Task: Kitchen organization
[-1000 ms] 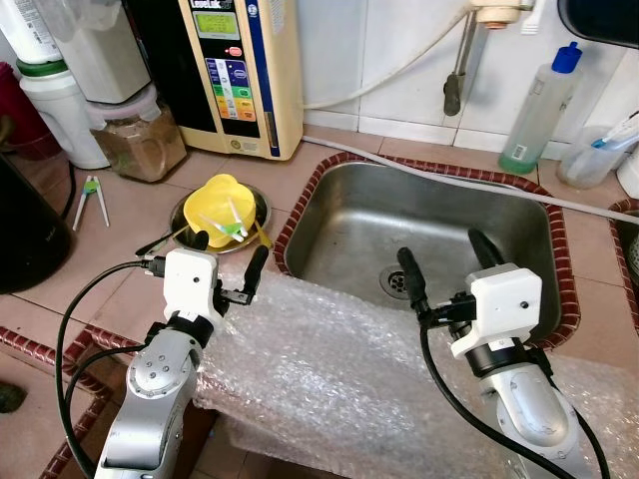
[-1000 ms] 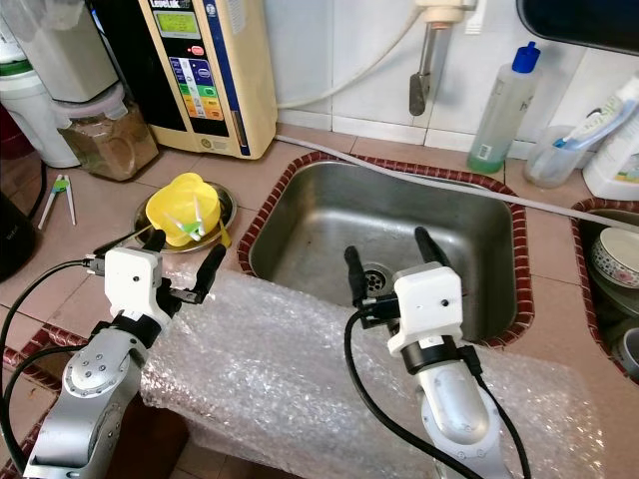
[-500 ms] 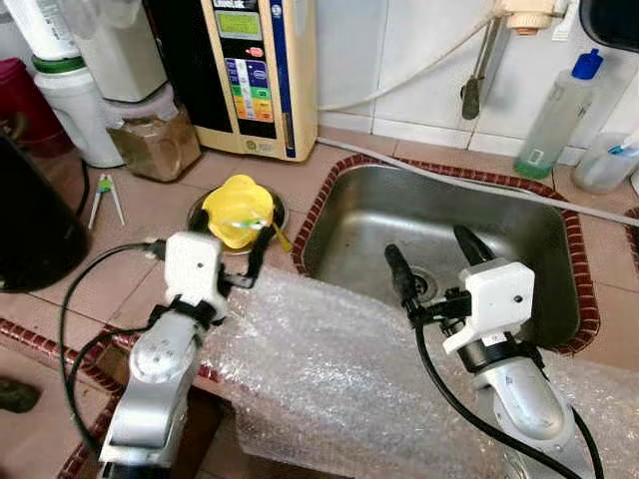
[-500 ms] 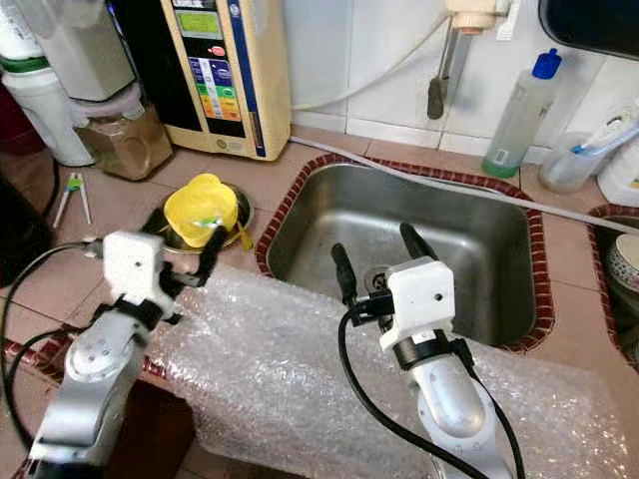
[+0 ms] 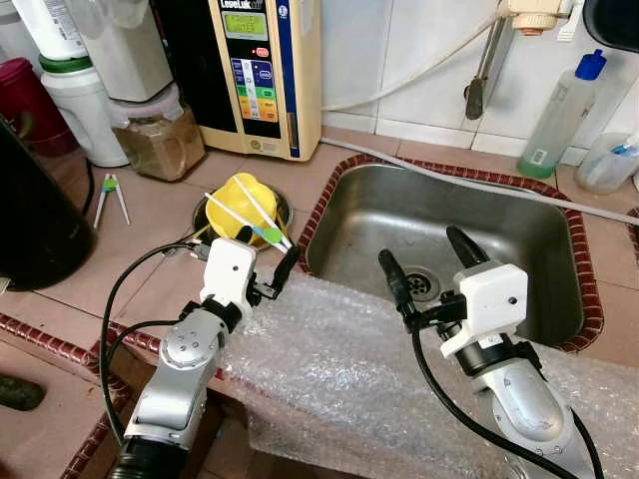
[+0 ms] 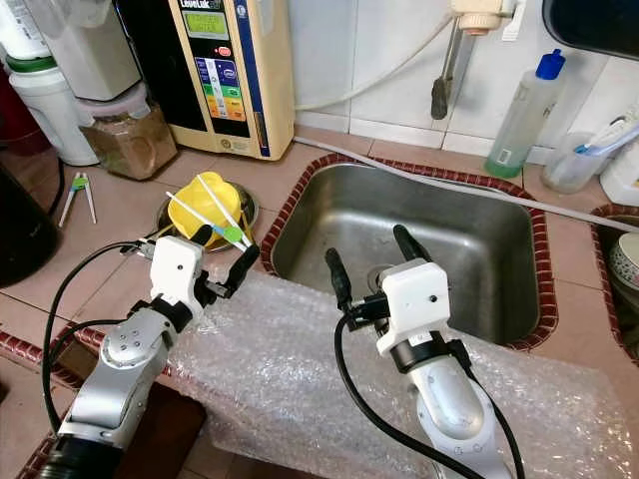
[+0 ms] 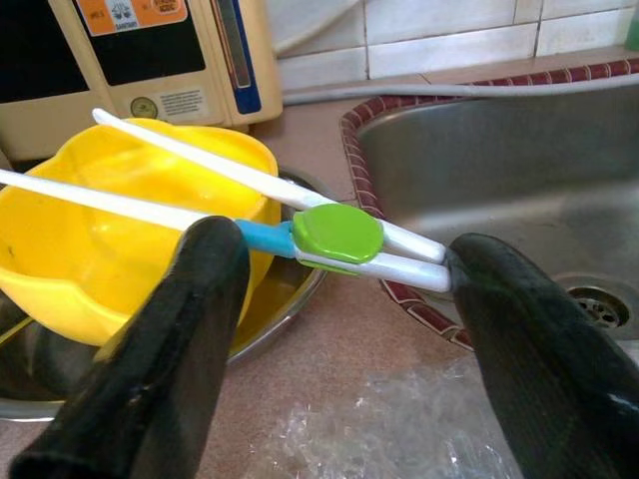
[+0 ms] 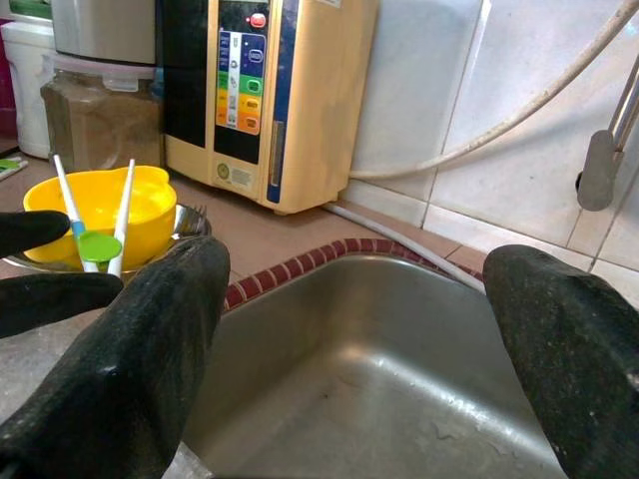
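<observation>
- Left pincer [image 5: 264,277] spread wide, holding nothing, poised just short of the green hinge of the training chopsticks [image 7: 337,234], at the near side of the yellow bowl [image 5: 240,196].
- Chopsticks resting across the yellow bowl's rim, white sticks fanning over the bowl, hinged end jutting past the rim towards the sink [image 5: 519,225].
- Likely light, stiff plastic, smooth and apt to slip or pivot; best taken at the green hinge or just behind it, where both sticks join. Pinching one stick alone could let the pair swing.
- Yellow bowl seated in a shallow metal dish [image 7: 285,304] on the tiled table [image 5: 150,215], beside the sink; probably light too, so a careless nudge could tip it.
- Bubble wrap [image 5: 339,369] spread along the table edge in front of the bowl, under both arms.
- Right pincer [image 5: 432,264] also spread and holding nothing, hovering above the sink's near edge, well apart from the bowl.
- Water machine [image 5: 262,70] against the wall behind the bowl.
</observation>
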`<state>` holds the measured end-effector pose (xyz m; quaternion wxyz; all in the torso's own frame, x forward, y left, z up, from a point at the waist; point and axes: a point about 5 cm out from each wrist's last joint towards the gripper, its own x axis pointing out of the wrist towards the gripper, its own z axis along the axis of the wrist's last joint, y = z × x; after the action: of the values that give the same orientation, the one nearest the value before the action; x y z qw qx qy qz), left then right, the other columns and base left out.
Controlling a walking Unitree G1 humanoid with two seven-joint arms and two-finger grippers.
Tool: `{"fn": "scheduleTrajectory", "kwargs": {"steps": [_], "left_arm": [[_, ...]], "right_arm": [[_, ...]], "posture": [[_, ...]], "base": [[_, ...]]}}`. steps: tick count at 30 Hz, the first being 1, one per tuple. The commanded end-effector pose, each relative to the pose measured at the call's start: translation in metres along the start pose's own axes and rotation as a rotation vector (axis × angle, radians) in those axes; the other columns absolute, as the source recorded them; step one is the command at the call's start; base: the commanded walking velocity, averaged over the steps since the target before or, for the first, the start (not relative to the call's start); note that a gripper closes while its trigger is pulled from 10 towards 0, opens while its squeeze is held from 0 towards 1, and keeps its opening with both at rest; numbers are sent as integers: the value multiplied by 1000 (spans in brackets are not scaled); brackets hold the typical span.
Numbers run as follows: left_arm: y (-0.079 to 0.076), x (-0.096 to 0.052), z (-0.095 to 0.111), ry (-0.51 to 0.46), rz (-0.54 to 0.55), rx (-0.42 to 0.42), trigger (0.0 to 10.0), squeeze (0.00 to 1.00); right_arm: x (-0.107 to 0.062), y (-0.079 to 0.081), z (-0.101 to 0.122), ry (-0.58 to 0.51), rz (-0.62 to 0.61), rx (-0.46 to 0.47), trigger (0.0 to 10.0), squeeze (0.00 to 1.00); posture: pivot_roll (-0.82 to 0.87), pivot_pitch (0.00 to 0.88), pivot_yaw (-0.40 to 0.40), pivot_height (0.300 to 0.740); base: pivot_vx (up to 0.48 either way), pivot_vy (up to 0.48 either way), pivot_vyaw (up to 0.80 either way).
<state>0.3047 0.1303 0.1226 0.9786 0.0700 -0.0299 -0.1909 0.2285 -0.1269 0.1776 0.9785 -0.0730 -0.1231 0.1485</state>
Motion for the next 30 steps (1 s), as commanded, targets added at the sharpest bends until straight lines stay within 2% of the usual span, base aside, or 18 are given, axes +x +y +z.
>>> {"fn": "scheduleTrajectory", "kwargs": {"steps": [1,11,30], "left_arm": [[4,2,1,-2,2,20,0,0],[17,5,9,-68,84,50,0,0],[14,-3,7,-99,98,39,0,0]], "right_arm": [[0,-1,4,-13,-4,0,10000,0],[1,-1,3,-15,0,-2,10000,0],[3,2,2,-16,11,-10,10000,0]], "posture": [[-80,58,47,740],[-78,50,47,740],[-67,37,45,740]], "base": [[0,0,0],[0,0,0],[0,0,0]]}}
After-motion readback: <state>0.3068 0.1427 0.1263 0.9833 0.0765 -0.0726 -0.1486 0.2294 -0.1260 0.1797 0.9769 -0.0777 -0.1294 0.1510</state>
